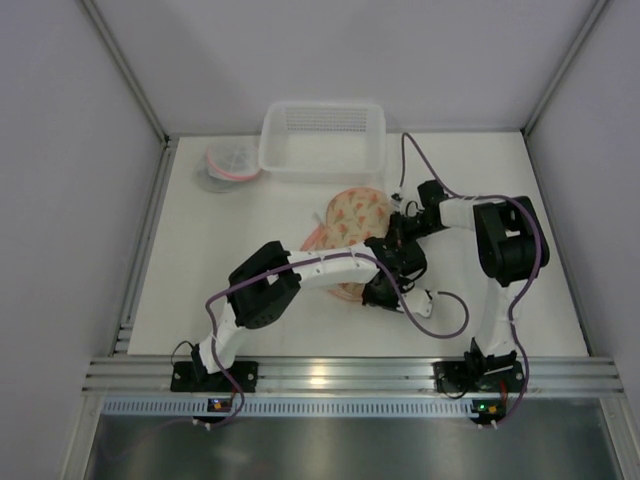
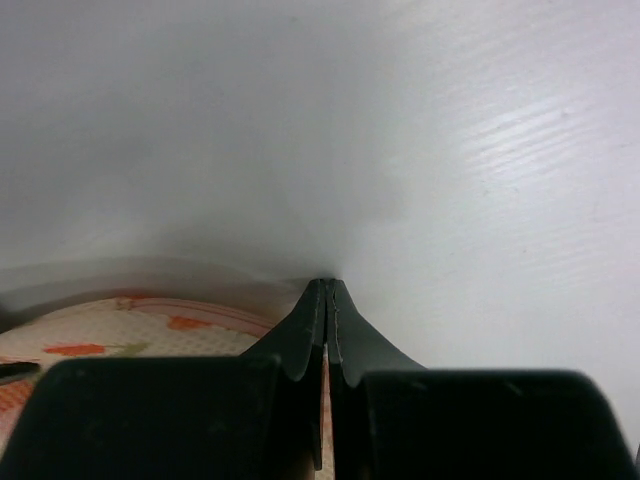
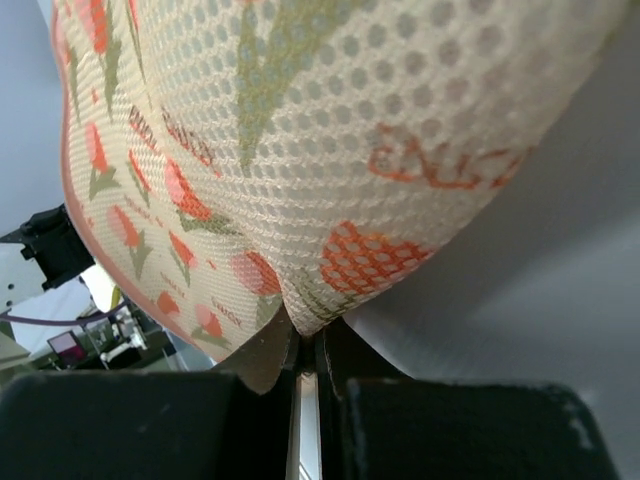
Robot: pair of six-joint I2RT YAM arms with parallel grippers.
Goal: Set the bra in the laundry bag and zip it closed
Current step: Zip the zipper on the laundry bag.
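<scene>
The bra [image 1: 230, 165] is parked far left beside the white basket [image 1: 322, 135], not bagged yet. Then the left gripper [image 2: 327, 297] is squeezed shut at the mesh laundry bag [image 1: 355, 210] rim, though whether fabric's caught can't be told. The right gripper [image 3: 305, 335] is pinched on its edge, presumably so it's held open.

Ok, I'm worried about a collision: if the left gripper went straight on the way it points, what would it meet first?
Most likely the white table, which seems to sit right at the tips of the shut left gripper. The laundry bag lies off to one side, out of that line.
</scene>
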